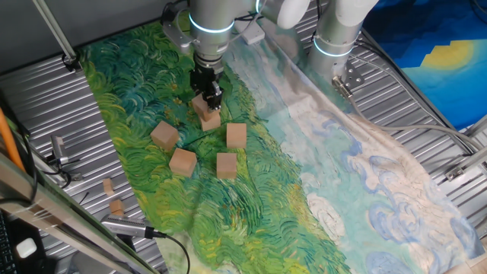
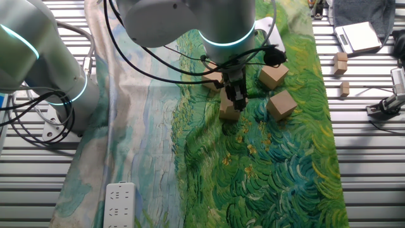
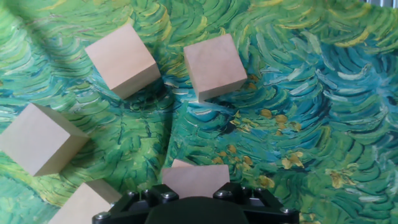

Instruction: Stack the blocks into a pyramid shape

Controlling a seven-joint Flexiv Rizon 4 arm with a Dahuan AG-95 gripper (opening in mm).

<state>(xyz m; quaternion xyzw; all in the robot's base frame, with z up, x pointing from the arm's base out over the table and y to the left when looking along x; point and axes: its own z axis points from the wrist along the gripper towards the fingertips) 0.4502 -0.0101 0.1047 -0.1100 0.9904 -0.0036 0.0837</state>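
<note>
Blocks (image 1: 183, 161) sit loose on the painted cloth (image 1: 251, 213) and we've got the gripper (image 1: 207, 100) clamped on one block (image 1: 208, 116), no pyramid yet.

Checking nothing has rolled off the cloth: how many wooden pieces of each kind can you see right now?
Blocks: 6 in view
Small bits: 2, off the cloth
Total: 8
</note>
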